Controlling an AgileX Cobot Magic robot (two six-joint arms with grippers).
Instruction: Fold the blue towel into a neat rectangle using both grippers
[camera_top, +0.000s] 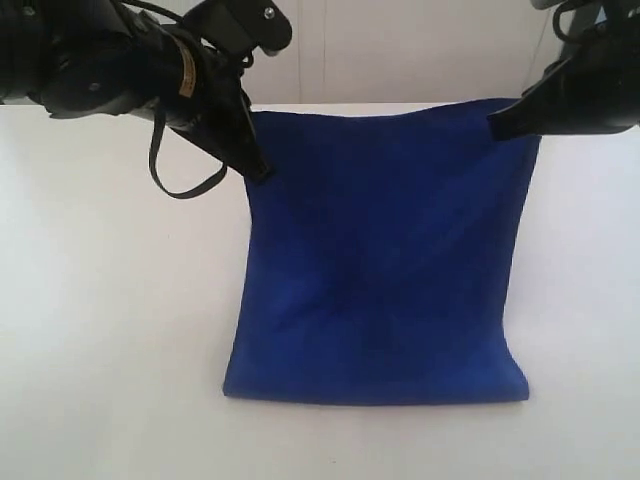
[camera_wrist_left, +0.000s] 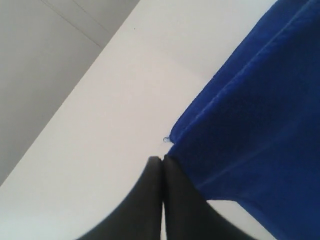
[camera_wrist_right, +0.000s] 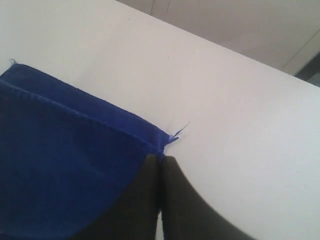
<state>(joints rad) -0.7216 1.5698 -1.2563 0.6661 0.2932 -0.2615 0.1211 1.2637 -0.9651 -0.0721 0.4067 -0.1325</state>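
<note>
Left gripper (camera_top: 262, 172) and right gripper (camera_top: 496, 128) pinch blue towel (camera_top: 380, 270) corners by bare tips; tug unevenly and you may lose one.

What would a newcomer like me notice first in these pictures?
The deep blue towel, held up over the middle of the white table, stands out first. Next come the two black claws at its far corners: the left gripper and the right gripper, each shut on a corner of the cloth.
</note>
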